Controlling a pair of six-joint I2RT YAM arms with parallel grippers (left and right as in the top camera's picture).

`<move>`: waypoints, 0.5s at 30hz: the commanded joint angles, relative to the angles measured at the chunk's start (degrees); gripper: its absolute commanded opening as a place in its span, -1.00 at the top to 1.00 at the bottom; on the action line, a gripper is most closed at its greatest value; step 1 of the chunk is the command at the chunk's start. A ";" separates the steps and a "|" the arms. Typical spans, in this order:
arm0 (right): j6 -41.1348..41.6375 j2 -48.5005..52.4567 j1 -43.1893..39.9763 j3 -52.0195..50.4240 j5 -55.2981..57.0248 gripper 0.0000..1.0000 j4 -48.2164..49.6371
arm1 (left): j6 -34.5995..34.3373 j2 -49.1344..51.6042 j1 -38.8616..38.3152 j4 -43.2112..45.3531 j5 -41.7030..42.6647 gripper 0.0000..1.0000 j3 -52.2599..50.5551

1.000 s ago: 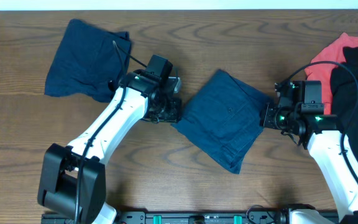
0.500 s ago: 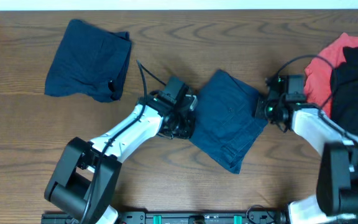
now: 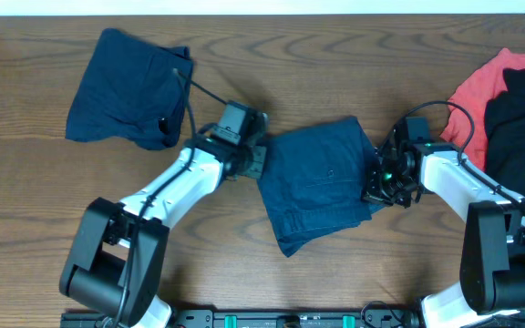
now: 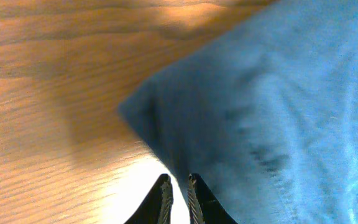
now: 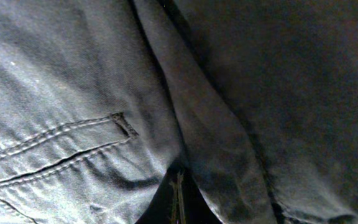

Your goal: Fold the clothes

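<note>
the navy shorts [image 3: 322,182] lay folded mid-table, long axis running 7 to 1 o'clock, with bare wooden table [image 3: 381,264] on every side. the left gripper [image 3: 255,161] sat at their 9 o'clock corner, nearly closed and holding nothing seen. the right gripper [image 3: 378,179] pressed in at 3 o'clock, closed. i couldn't tell if cloth was pinched. only its wrist view showed pocket stitching [image 5: 61,146]. farther off lay a second navy piece [image 3: 126,87] at 10 o'clock, and a coral-red garment [image 3: 472,91] and black garment [image 3: 522,118] at 2 o'clock, at the edge.

I'm looking down on 1 dark brown wooden table [image 3: 354,55], wavy grain all across. Thin white strip [image 3: 262,6] along the table's far edge. Black rail [image 3: 272,319] with green bits at its near edge. Close up, glare whitens the wood.
</note>
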 commanded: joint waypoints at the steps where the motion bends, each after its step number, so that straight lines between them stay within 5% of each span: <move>1: 0.66 0.79 1.16 -3.41 2.95 0.97 -0.61 | -1.20 -0.63 3.06 -3.45 5.81 0.49 3.74; 8: -7.32 -11.47 1.36 -3.41 -2.67 0.97 1.16 | -3.82 -7.93 9.73 -12.92 17.44 -0.42 5.18; 15: -5.49 -14.23 3.50 -3.72 -1.95 0.98 6.19 | -3.54 -7.65 11.61 -19.96 19.50 -0.52 2.49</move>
